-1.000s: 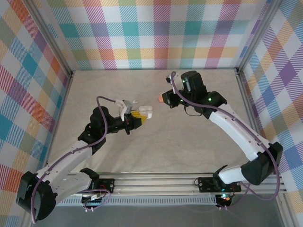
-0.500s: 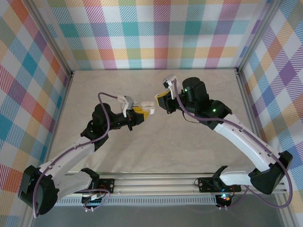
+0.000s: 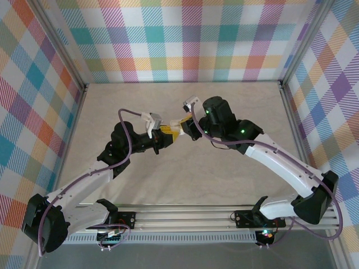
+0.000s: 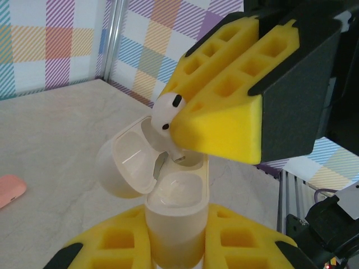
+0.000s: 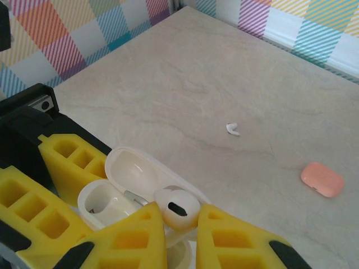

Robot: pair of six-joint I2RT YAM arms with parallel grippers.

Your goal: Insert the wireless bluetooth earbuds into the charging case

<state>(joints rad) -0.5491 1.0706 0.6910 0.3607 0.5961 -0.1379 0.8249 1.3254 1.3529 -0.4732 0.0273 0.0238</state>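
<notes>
Yellow foam pads (image 4: 230, 89) everywhere you look, folks. The two arms meet nose to nose above the middle of the pale marbled bench (image 3: 185, 174), the left tool (image 3: 166, 134) reaching in from 8 o'clock and the right tool (image 3: 180, 126) from 4 o'clock. The left tool is clamped tight on the lower body of the white charging case (image 4: 176, 224), holding it upright. Its lid (image 4: 124, 168) is flipped open toward 9 o'clock in the left wrist view. The right tool is pinched on a white earbud (image 5: 176, 208), bulb gripped between its pads and stem pointing down into the case's open mouth. Whether the stem touches the well, I can't tell. Down on the bench, seen from the right wrist, a second white earbud (image 5: 233, 129) lies loose at about 1 o'clock from the held case. A closed salmon-pink case (image 5: 322, 179) sits well apart, out toward 3 o'clock.
</notes>
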